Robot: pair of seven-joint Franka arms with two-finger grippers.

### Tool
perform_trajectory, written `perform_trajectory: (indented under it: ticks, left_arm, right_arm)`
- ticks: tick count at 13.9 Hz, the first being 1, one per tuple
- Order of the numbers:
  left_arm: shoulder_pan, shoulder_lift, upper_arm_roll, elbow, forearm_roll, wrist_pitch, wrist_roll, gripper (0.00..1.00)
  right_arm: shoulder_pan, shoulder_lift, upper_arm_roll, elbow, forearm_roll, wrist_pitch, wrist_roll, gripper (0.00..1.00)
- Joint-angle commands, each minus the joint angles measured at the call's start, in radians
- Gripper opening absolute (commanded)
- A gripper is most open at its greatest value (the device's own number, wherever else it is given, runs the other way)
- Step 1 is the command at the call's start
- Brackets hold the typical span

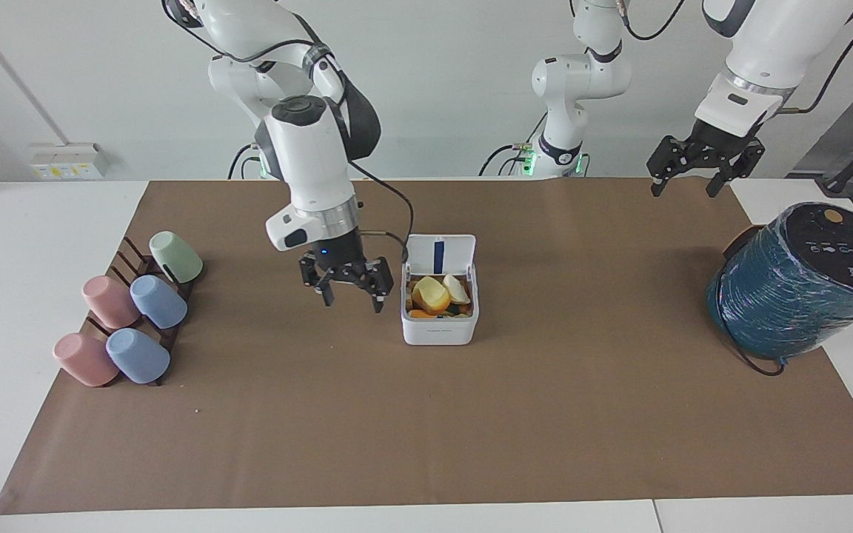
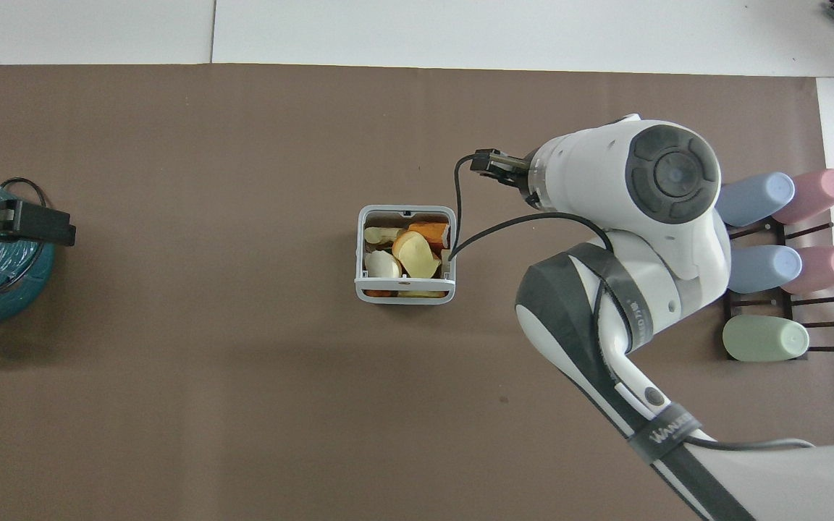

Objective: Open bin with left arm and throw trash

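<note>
Bin [image 1: 439,326] sits mid-table, lid up, w/ trash [image 1: 432,295] piled inside: orange, yellow, cream bits. Right claw [image 1: 348,287] hangs just beside bin toward right arm's end, fingers spread wide, empty. Left claw [image 1: 704,164] waits up by teal cylinder [image 1: 797,285], spread wide, holding nothing.

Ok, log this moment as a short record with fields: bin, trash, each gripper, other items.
bin: white bin mid-table, lid standing open on the side nearer the robots
trash: scraps lying inside the bin, orange, yellow and cream pieces
right gripper: right gripper open, empty, raised over the brown mat beside the bin
left gripper: left gripper open, empty, waiting high near the teal cylinder
other items: five pastel cups on a rack at the right arm's end
</note>
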Motion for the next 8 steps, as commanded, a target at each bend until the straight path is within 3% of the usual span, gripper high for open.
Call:
perform_trajectory:
  ticks: [1,6,8]
  left_arm:
    - [0.011,-0.028,-0.007,-0.034,0.019,0.015,0.012,1.0]
    - [0.011,-0.028,-0.007,-0.034,0.019,0.011,0.009,1.0]
    - [0.013,-0.028,-0.007,-0.034,0.019,0.011,0.008,1.0]
  right_arm:
    - [-0.105,-0.086,0.011,-0.007,-0.022,-0.113,-0.188,1.0]
    - [-0.208,-0.189,0.011,-0.006,-0.008,-0.296,-0.361,1.0]
    - [-0.207,-0.229,-0.024,0.005,0.065,-0.365,-0.39,1.0]
